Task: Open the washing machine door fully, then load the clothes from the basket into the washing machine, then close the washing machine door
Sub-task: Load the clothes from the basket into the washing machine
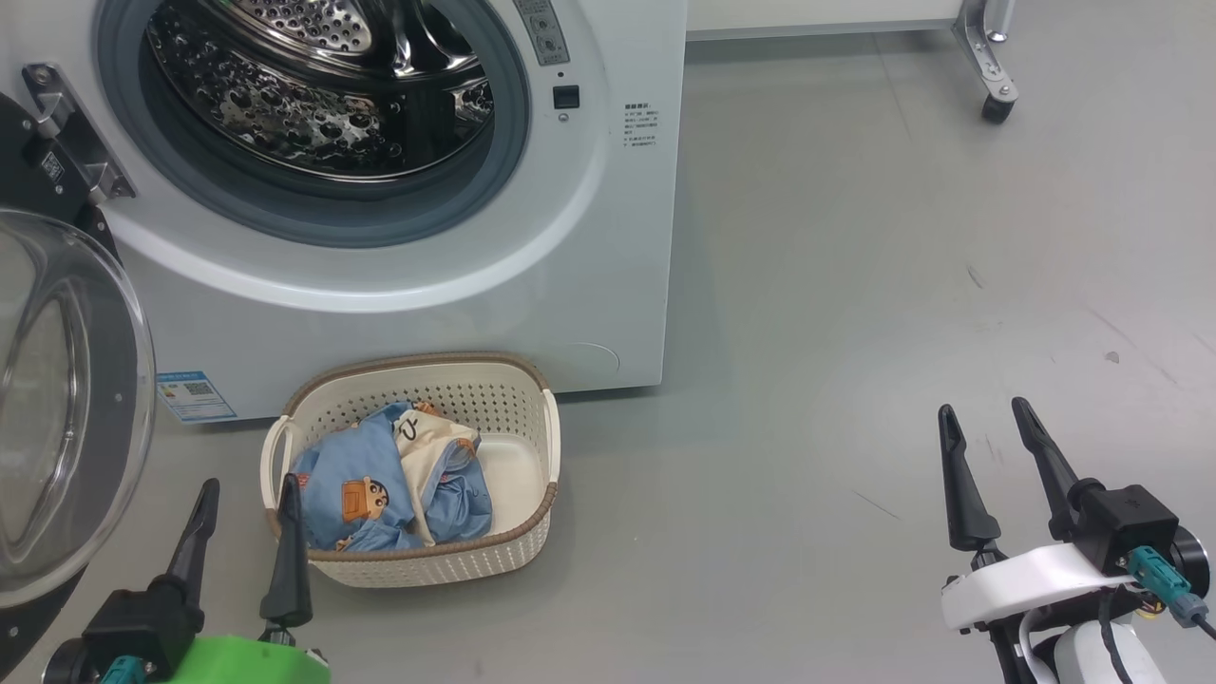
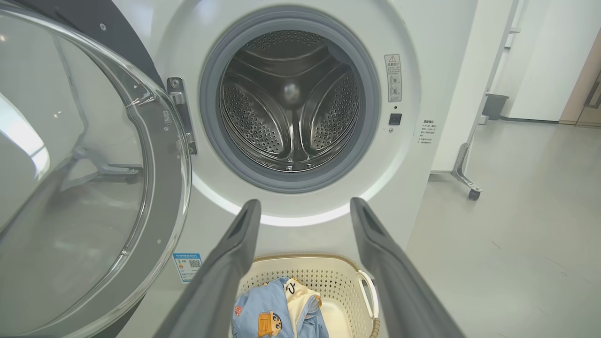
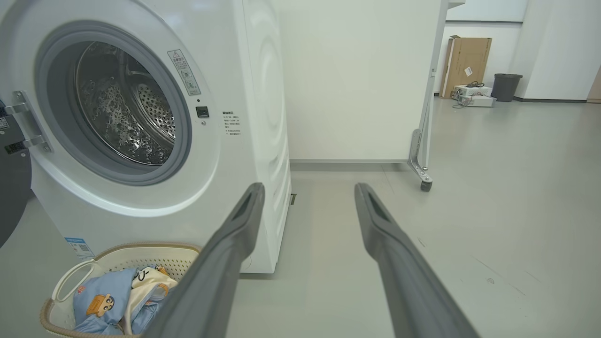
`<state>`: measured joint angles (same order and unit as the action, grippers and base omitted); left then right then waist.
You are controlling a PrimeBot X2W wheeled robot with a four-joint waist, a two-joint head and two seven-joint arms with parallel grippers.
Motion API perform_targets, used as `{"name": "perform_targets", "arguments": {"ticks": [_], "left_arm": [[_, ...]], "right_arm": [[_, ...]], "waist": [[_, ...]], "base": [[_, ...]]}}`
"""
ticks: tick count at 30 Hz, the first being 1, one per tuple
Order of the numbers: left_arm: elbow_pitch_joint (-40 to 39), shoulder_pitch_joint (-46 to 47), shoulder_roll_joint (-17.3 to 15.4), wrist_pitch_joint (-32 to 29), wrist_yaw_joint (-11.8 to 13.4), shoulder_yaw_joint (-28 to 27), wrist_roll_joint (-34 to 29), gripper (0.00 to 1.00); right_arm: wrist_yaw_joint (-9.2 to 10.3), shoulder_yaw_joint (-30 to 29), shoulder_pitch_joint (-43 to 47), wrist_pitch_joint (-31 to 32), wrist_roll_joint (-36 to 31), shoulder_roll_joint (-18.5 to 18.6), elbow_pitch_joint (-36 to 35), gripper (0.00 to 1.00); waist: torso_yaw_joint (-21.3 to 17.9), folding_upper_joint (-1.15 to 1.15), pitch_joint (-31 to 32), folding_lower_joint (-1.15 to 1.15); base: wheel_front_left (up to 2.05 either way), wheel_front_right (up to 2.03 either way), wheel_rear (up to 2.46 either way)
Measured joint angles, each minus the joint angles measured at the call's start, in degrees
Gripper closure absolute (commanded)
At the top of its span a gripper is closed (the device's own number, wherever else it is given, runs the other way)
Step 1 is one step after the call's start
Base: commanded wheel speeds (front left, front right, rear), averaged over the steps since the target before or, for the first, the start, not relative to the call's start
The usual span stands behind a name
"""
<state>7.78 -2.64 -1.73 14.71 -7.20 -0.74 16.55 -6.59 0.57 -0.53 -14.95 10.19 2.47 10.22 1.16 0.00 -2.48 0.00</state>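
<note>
The left jaws are two long, slim black fingers (image 1: 287, 551) tapering to blunt tips, seated in a black block (image 1: 142, 617). Behind the block sits a bright green shell (image 1: 252, 663), with a teal plug (image 1: 122, 671) at the block's base. The right jaws match them, mounted on a boxy black housing (image 1: 1130, 521) over a glossy white shell (image 1: 1016, 579). A teal connector (image 1: 1154, 570) with a dark cable (image 1: 1205, 624) juts from that housing. Up close, each finger (image 2: 220, 281) looks matte grey, with a shallow slot near its tip.
</note>
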Motion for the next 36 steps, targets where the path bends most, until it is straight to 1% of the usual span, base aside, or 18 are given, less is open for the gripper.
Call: {"name": "perform_targets", "arguments": {"ticks": [13, 21, 28, 36], "left_arm": [[-0.6, 0.0, 0.0, 0.0, 0.0, -2.6, 0.1, 0.0], [-0.8, 0.0, 0.0, 0.0, 0.0, -3.1, 0.1, 0.0], [-1.8, 0.2, 0.0, 0.0, 0.4, -4.8, 0.6, 0.0], [-1.5, 0.2, 0.0, 0.0, 0.4, -4.7, 0.9, 0.0]], "right_arm": [[0.0, 0.0, 0.0, 0.0, 0.0, -0.1, -0.2, 0.0], [0.0, 0.1, 0.0, 0.0, 0.0, -0.1, -0.2, 0.0], [0.0, 0.0, 0.0, 0.0, 0.0, -0.2, -0.2, 0.0], [0.0, 0.0, 0.0, 0.0, 0.0, -0.2, -0.3, 0.0]], "waist": [[0.1, 0.0, -0.8, 0.0], [0.2, 0.0, -1.3, 0.0], [0.2, 0.0, -1.9, 0.0], [0.3, 0.0, -2.6, 0.0]], "base": [[0.57, -0.57, 0.0], [1.01, -1.01, 0.0], [1.13, -1.1, -0.02], [0.82, -0.82, 0.0]]}}
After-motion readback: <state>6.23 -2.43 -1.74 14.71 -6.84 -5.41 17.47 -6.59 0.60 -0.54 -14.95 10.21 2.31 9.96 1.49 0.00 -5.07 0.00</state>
